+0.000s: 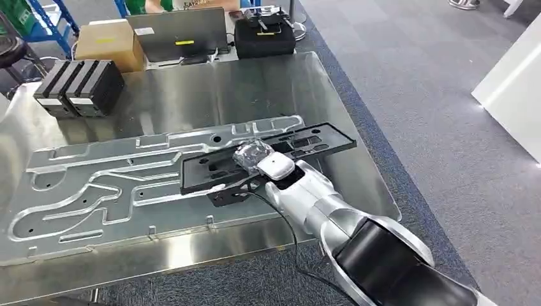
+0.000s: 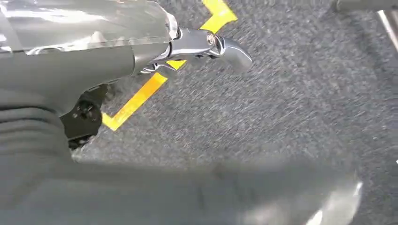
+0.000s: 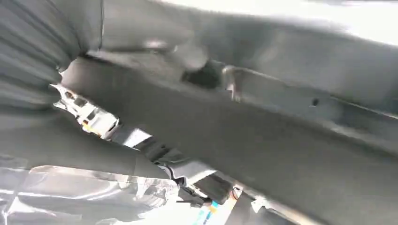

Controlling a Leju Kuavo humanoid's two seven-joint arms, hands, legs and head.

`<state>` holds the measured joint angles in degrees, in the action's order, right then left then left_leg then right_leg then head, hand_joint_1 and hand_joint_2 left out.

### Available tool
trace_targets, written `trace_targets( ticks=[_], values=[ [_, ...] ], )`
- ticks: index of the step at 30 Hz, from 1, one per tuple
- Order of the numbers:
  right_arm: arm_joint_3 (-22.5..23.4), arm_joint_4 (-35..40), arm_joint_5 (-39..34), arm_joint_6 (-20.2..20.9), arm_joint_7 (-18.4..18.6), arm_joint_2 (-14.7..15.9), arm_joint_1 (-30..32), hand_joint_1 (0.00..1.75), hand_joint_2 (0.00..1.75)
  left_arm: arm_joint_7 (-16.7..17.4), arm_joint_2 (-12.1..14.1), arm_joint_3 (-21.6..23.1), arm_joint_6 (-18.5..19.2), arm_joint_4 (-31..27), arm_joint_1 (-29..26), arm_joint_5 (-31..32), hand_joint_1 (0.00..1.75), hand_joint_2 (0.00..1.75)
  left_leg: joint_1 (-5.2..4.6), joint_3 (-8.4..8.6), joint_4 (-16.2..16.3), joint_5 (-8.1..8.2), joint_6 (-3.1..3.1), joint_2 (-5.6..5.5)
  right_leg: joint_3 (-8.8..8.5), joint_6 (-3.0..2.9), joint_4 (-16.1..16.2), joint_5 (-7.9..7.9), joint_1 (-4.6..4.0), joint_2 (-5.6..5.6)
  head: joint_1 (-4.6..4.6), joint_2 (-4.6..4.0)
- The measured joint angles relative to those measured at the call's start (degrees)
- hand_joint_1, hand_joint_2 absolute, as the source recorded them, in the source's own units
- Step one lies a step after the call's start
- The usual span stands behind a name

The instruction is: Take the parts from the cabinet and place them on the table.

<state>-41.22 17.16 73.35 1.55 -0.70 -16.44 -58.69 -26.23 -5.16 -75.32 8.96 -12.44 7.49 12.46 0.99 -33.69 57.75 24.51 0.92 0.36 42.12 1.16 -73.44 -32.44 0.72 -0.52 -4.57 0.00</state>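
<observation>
A long black slotted part lies across a large silver stamped panel on the steel table. My right hand, wrapped in clear film, lies over the middle of the black part, open. In the right wrist view the dark part runs right across, close between my thumb and fingers. My left hand hangs over the grey carpet beside the body, holding nothing, its thumb stretched out.
Two black boxes stand at the table's back left. Behind them are a cardboard box, a grey flat case and a black case. A white cabinet stands at the right. Yellow tape marks the floor.
</observation>
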Motion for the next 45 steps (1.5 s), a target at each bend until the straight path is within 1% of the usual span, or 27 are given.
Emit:
trace_targets(
  ticks=[1,3,5,6,8,10,12,15,16,17,19,20,21,22,25,27,28,31,32,34,36,37,38,39,42,43,45],
  values=[
    [0.28,-0.13,-0.26,-0.65,0.24,-0.02,0.39,0.0,0.0,0.07,0.0,0.15,-0.26,0.0,0.0,0.0,0.0,0.0,-0.04,-0.12,0.04,-0.05,0.03,-0.01,1.28,0.03,-2.96,-0.72,0.01,0.03,0.0,0.0],
    [0.94,-0.15,-0.61,-2.54,0.55,-0.02,0.88,0.0,0.0,-0.04,0.0,0.57,-0.33,0.0,-0.01,0.0,0.0,0.0,-0.06,-0.13,0.17,-0.08,0.02,-0.06,-0.1,-0.16,-0.74,1.64,0.01,0.09,0.0,0.0],
    [1.49,-0.09,-0.96,-5.05,0.48,-0.04,0.86,0.0,0.0,0.11,-0.18,0.81,-0.33,0.02,0.11,0.0,0.0,0.0,-0.1,-0.11,0.44,0.04,-0.17,-0.14,-5.47,-0.77,9.31,6.38,-0.06,0.1,0.0,0.0],
    [1.94,-0.07,-1.18,-6.83,0.26,-0.04,0.82,0.0,0.0,0.28,-0.39,0.87,-0.3,0.09,0.15,0.0,0.0,0.0,-0.07,-0.18,0.51,0.08,-0.31,-0.12,-7.62,-1.24,13.78,7.03,-0.25,0.1,0.0,0.0],
    [2.69,0.29,-1.62,-9.2,-0.53,-0.09,0.76,0.0,0.0,0.28,-0.42,0.87,-0.17,0.09,0.19,0.0,0.0,0.0,-0.39,-0.56,0.7,0.01,-1.15,-0.16,-7.72,-1.16,14.47,6.92,-0.56,0.16,0.0,0.0],
    [3.6,0.48,-2.25,-11.27,-1.75,0.02,0.77,0.0,0.0,0.02,-0.42,0.89,0.06,0.11,0.16,0.0,0.0,0.0,-0.29,-0.44,0.27,-0.23,-1.8,-0.13,-7.6,-1.69,14.55,7.08,-0.83,0.06,0.0,0.0],
    [4.3,1.46,-3.01,-14.73,-3.51,0.09,0.8,0.0,0.0,-0.57,-0.33,0.9,0.87,0.11,0.11,0.0,0.0,0.0,-0.08,-0.99,1.36,0.89,-2.43,-0.15,-7.9,-2.44,15.61,7.76,-0.16,0.16,0.0,0.0],
    [6.14,3.45,-4.72,-20.15,-6.53,0.46,0.91,0.0,0.0,-1.16,-0.35,0.9,1.71,0.13,-0.03,0.05,0.0,0.0,0.09,-6.52,14.29,7.61,-3.1,-0.15,-7.78,-2.75,15.6,7.8,-0.16,0.26,0.0,0.0],
    [6.66,3.87,-4.94,-20.5,-7.01,0.7,1.06,0.0,0.0,-1.22,-0.35,0.9,1.82,0.13,-0.1,0.02,0.0,0.0,0.11,-7.92,17.44,8.49,-3.24,-0.15,-7.78,-2.75,15.59,7.79,-0.19,0.31,0.0,0.0],
    [7.08,4.26,-5.0,-20.61,-7.17,0.9,1.3,0.0,0.0,-1.29,-0.33,0.9,1.82,0.13,-0.24,0.02,0.0,0.0,0.17,-8.5,18.6,8.16,-3.34,-0.15,-7.8,-2.74,15.57,7.79,-0.18,0.33,-0.02,0.0],
    [7.91,5.09,-5.22,-20.74,-7.45,1.27,1.62,0.0,0.0,-1.31,-0.22,0.9,1.82,0.13,-0.34,-0.05,0.0,0.0,0.33,-5.62,12.54,4.12,-3.4,-0.13,-7.81,-2.61,15.39,7.7,-0.07,0.28,0.0,0.0],
    [8.15,5.55,-5.22,-20.76,-7.56,1.38,1.62,0.0,0.0,-1.31,-0.15,0.9,1.84,0.13,-0.31,-0.02,0.0,0.0,0.4,-2.81,6.78,1.38,-3.36,-0.1,-7.82,-2.37,15.12,7.54,0.02,0.2,-0.02,0.0],
    [8.41,6.01,-5.24,-20.83,-7.61,1.44,1.62,0.0,0.0,-1.31,-0.15,0.9,1.84,0.13,-0.27,-0.02,0.0,0.0,0.51,-0.58,1.75,0.02,-3.29,0.01,-7.77,-2.03,14.83,7.31,0.01,0.17,-0.02,0.0],
    [8.65,6.16,-5.27,-20.89,-7.61,1.55,1.54,0.0,0.0,-1.31,-0.17,0.9,1.84,0.17,-0.19,0.0,0.0,0.0,-0.04,0.16,0.7,0.9,-2.86,-0.07,-7.44,-1.61,14.5,7.24,-0.38,0.08,0.0,0.0],
    [9.27,6.67,-5.35,-21.31,-7.74,1.7,1.88,0.0,0.0,-1.31,-0.17,0.92,1.84,0.2,-0.23,0.02,0.0,0.0,-0.21,-0.35,1.06,0.7,-1.67,-0.29,-7.36,-0.75,14.88,7.61,-0.37,0.13,0.0,0.0],
    [10.01,7.81,-6.8,-24.31,-9.23,2.1,2.19,0.0,0.0,-1.57,-0.2,0.92,1.97,0.22,-0.2,-0.02,0.0,0.0,0.21,-0.25,0.46,0.17,-0.72,-0.21,-7.1,-0.08,14.04,6.78,-0.08,0.15,0.0,0.0],
    [10.73,9.08,-8.27,-27.11,-10.9,2.6,2.58,0.0,0.0,-1.81,-0.17,0.92,1.99,0.22,-0.16,-0.02,0.0,0.0,0.18,-0.33,0.46,0.13,-0.36,-0.21,-6.01,0.08,11.86,5.15,-0.08,0.22,0.0,0.0],
    [13.8,18.07,-15.09,-35.46,-17.21,6.24,7.76,0.0,0.0,-2.65,0.0,0.9,2.41,0.22,-0.21,-0.02,0.0,0.0,-0.07,-0.37,0.48,0.2,0.23,-0.34,0.16,0.54,-1.49,-0.68,-0.03,0.22,0.0,0.0],
    [15.0,23.08,-18.13,-37.99,-19.33,8.03,10.61,0.0,0.0,-2.82,0.02,0.87,2.52,0.22,-0.27,-0.02,0.0,0.0,-0.12,-0.35,0.51,0.22,0.26,-0.69,1.1,0.53,-3.25,-0.7,-0.03,0.22,0.0,0.0],
    [17.01,30.4,-22.15,-40.2,-21.27,10.7,14.96,0.0,0.0,-3.3,0.09,0.79,2.65,0.22,-0.52,-0.02,0.0,0.0,-0.22,-0.26,0.53,0.27,0.33,-1.13,0.19,0.29,-1.01,1.33,-0.05,0.21,0.0,0.0],
    [20.58,39.92,-26.2,-41.16,-23.09,13.56,20.05,0.0,0.0,-3.87,0.09,0.52,2.8,0.22,-0.93,-0.02,0.0,0.0,-0.47,-0.11,0.54,0.35,0.39,-1.49,-3.56,-0.41,6.81,5.37,-0.34,0.23,0.0,0.0],
    [23.66,46.27,-29.06,-41.44,-24.35,15.46,23.28,0.0,0.0,-4.22,0.07,0.24,2.84,0.22,-1.16,-0.02,0.0,0.0,-0.58,-0.02,0.53,0.43,0.4,-1.57,-6.31,-1.22,12.41,7.56,-0.67,0.42,0.0,0.0],
    [27.01,52.15,-32.16,-41.46,-25.47,17.27,26.74,0.0,0.0,-4.37,0.0,-0.18,2.75,0.24,-1.33,-0.02,0.0,0.0,-0.8,-0.02,0.64,0.57,0.19,-1.66,-7.34,-1.66,14.91,7.03,-1.13,0.89,-0.02,0.0],
    [30.79,57.65,-36.02,-41.44,-26.79,18.68,30.69,0.0,0.0,-4.46,0.04,-0.79,2.43,0.24,-1.45,-0.02,0.0,0.0,-0.76,-0.01,0.65,0.68,-0.01,-1.92,-7.37,-1.34,15.4,7.5,-1.15,1.13,0.0,0.0],
    [45.74,70.12,-48.24,-39.54,-33.76,22.47,43.84,0.0,0.0,-4.5,0.04,-2.38,1.42,0.24,-2.31,0.02,0.0,0.0,-0.58,0.42,0.25,0.53,-0.59,-2.48,-8.19,-1.64,15.83,7.64,-1.27,1.58,0.0,0.0],
    [50.61,72.55,-51.28,-38.3,-35.81,22.69,47.25,0.0,0.0,-4.55,0.09,-2.66,1.2,0.22,-2.6,0.02,0.0,0.0,-0.73,0.34,0.63,1.52,-0.86,-1.98,-8.47,-1.87,16.5,8.02,-0.52,1.9,0.0,0.0],
    [58.94,76.81,-53.75,-36.52,-38.47,23.28,52.8,0.0,0.0,-4.61,0.09,-3.32,0.85,0.22,-3.19,-0.13,0.0,0.0,-0.71,-0.84,5.05,5.93,-1.42,-0.95,-8.3,-2.22,16.68,8.22,-0.47,1.74,0.0,0.0]
  ],
)
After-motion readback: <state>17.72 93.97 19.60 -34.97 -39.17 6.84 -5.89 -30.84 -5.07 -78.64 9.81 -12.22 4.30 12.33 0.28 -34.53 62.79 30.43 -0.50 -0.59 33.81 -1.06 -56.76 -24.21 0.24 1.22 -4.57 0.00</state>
